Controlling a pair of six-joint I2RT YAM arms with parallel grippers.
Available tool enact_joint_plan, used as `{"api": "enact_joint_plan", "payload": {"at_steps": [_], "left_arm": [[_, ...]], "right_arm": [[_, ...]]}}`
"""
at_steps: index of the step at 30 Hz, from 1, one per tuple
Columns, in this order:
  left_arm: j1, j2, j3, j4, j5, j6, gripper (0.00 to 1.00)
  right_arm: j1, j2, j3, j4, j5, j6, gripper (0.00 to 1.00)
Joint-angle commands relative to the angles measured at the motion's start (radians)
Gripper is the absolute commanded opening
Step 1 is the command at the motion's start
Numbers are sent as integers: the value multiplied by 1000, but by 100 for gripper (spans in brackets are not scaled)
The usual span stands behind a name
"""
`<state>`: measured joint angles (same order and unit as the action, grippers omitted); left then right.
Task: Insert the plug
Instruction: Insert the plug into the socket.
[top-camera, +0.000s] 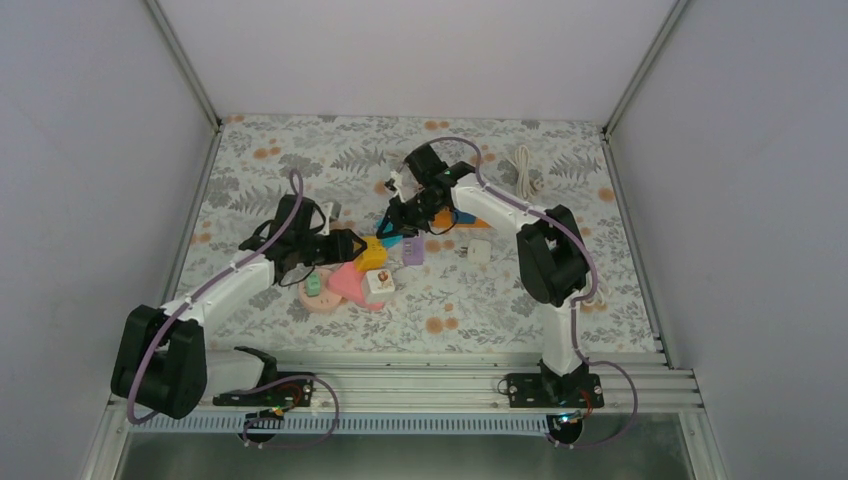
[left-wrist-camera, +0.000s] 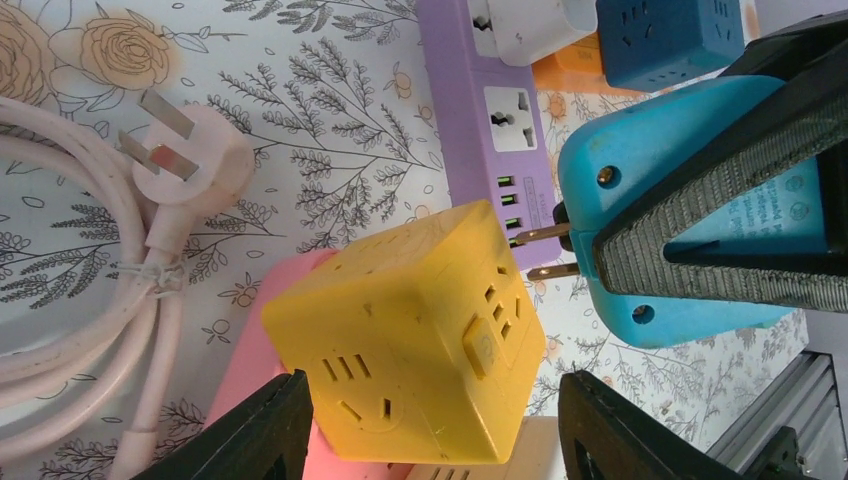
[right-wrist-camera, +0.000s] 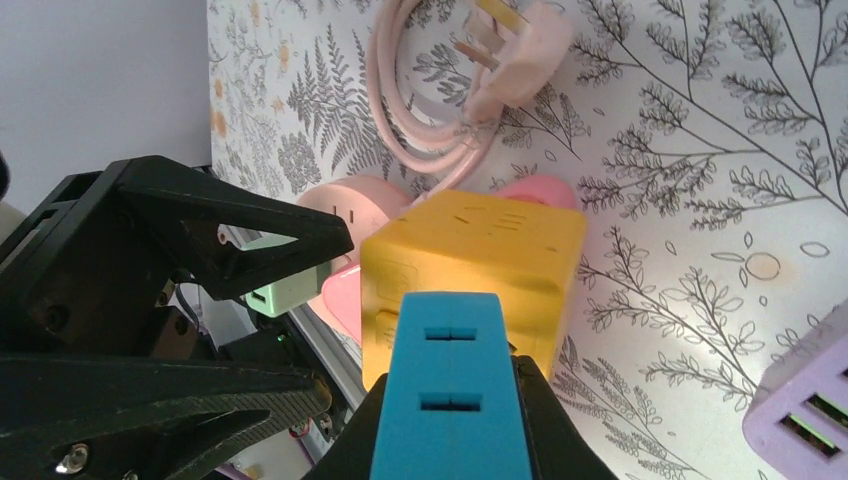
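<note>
A yellow cube socket (left-wrist-camera: 400, 330) sits on the floral mat (top-camera: 372, 254), partly on a pink block. My left gripper (left-wrist-camera: 435, 392) is just short of the cube and is open: both its fingers stand clear of it. My right gripper (right-wrist-camera: 450, 400) is shut on a light blue plug (right-wrist-camera: 450, 385). In the left wrist view the blue plug (left-wrist-camera: 680, 200) points two metal prongs (left-wrist-camera: 545, 252) at the cube's slotted side. Their tips reach the cube's edge. I cannot tell whether they have entered a slot.
A purple power strip (left-wrist-camera: 500, 120) lies just behind the cube, with a dark blue cube (left-wrist-camera: 670, 35) beyond. A pink cable with a three-pin plug (left-wrist-camera: 195, 155) lies to the left. A green adapter (right-wrist-camera: 285, 285), a white cube (top-camera: 479, 251) and a white cord (top-camera: 522, 165) are nearby.
</note>
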<state>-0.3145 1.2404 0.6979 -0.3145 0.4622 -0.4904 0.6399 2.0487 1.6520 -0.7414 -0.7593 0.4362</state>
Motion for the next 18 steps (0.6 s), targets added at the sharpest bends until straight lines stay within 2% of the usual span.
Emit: {"api": "enact_joint_plan", "payload": {"at_steps": [1, 9, 18], "left_arm": [[-25, 9, -4, 28, -60, -35, 61], [-32, 21, -18, 31, -90, -44, 50], [-41, 43, -26, 31, -75, -38, 43]], "right_arm": [[3, -42, -12, -53, 0, 26, 4], [31, -29, -21, -8, -6, 63, 4], [49, -37, -56, 45, -22, 93, 4]]}}
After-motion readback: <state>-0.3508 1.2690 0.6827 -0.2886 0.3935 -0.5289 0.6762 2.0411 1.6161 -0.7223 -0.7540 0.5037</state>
